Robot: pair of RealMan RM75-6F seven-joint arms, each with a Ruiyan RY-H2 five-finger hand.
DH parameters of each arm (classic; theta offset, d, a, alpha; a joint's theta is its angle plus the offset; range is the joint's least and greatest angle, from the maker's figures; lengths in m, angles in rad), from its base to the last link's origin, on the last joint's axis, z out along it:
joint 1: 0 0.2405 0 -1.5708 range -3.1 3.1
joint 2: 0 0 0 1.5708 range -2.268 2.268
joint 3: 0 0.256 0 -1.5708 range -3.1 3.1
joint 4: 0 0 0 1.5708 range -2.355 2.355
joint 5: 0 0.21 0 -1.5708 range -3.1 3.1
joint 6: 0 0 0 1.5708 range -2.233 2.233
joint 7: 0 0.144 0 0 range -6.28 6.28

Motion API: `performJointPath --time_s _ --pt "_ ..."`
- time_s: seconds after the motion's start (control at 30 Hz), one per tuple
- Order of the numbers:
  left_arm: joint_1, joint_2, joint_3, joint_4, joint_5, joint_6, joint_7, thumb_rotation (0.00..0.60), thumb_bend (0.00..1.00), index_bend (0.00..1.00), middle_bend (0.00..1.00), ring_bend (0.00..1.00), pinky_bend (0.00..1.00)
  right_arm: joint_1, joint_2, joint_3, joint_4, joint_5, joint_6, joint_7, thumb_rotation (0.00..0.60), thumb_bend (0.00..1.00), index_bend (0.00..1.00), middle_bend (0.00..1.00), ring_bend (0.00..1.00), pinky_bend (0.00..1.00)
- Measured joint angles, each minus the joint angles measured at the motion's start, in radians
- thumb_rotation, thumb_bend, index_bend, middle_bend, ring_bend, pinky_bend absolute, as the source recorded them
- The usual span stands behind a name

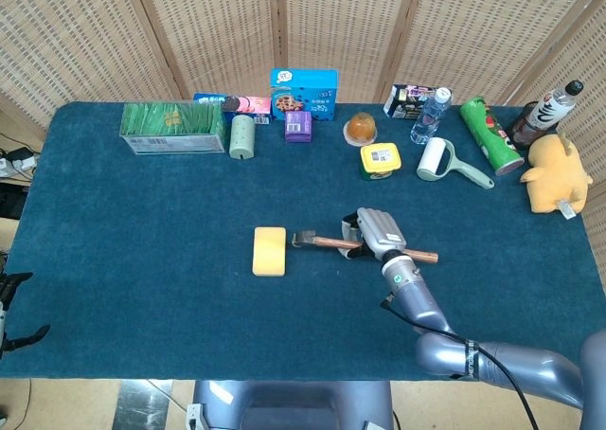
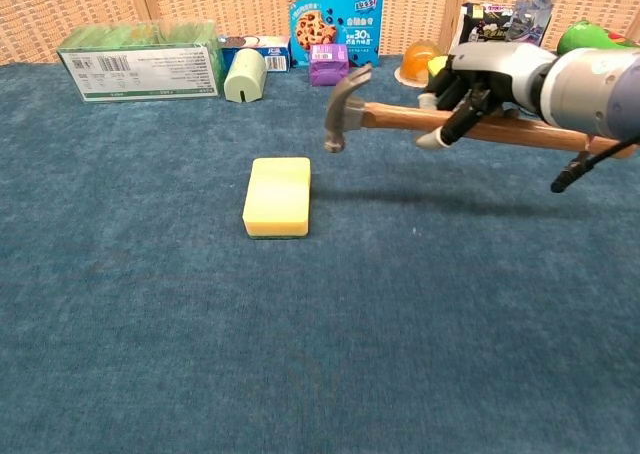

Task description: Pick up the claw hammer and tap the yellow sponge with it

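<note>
The yellow sponge (image 1: 269, 251) (image 2: 277, 196) lies flat on the blue cloth near the middle of the table. My right hand (image 1: 378, 234) (image 2: 477, 86) grips the wooden handle of the claw hammer (image 1: 325, 241) (image 2: 400, 117) and holds it in the air. The steel head (image 2: 344, 107) hangs to the right of the sponge and above it, not touching it. The handle runs roughly level toward the right. My left hand shows only at the left edge of the head view.
Along the back stand a green box (image 1: 172, 127), a cookie box (image 1: 304, 93), a purple box (image 1: 297, 126), a jelly cup (image 1: 361, 127), a yellow tub (image 1: 380, 161), a lint roller (image 1: 437, 159), bottles (image 1: 429, 116), a green can (image 1: 490, 134) and a plush toy (image 1: 554, 173).
</note>
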Motion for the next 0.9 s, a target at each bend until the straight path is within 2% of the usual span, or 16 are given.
performJointPath --time_s 0.4,0.57,0.73,0.8,0.9 --pt "-0.001 0.011 0.004 -0.041 -0.003 0.002 0.044 0.6 0.2 0.15 0.16 0.08 0.09 -0.055 -0.044 -0.066 0.201 -0.132 -0.045 0.082 0.6 0.4 0.88 1.0 1.0 0.97" --pt "0.004 0.02 0.006 -0.06 -0.008 0.007 0.062 0.6 0.2 0.15 0.16 0.08 0.09 -0.075 -0.077 -0.085 0.294 -0.176 -0.061 0.118 0.6 0.4 0.85 1.0 1.0 0.85" --pt "0.005 0.021 0.01 -0.069 -0.006 0.008 0.071 0.6 0.2 0.15 0.16 0.08 0.09 -0.098 -0.097 -0.1 0.355 -0.227 -0.087 0.151 0.6 0.4 0.83 0.98 1.0 0.77" --pt "0.005 0.021 0.011 -0.07 -0.006 0.007 0.072 0.6 0.2 0.15 0.16 0.08 0.09 -0.105 -0.098 -0.103 0.364 -0.241 -0.094 0.158 0.6 0.4 0.81 0.95 0.97 0.73" --pt "0.004 0.021 0.011 -0.071 -0.004 0.007 0.075 0.6 0.2 0.15 0.16 0.08 0.09 -0.111 -0.094 -0.106 0.366 -0.26 -0.105 0.168 0.6 0.4 0.71 0.84 0.86 0.65"
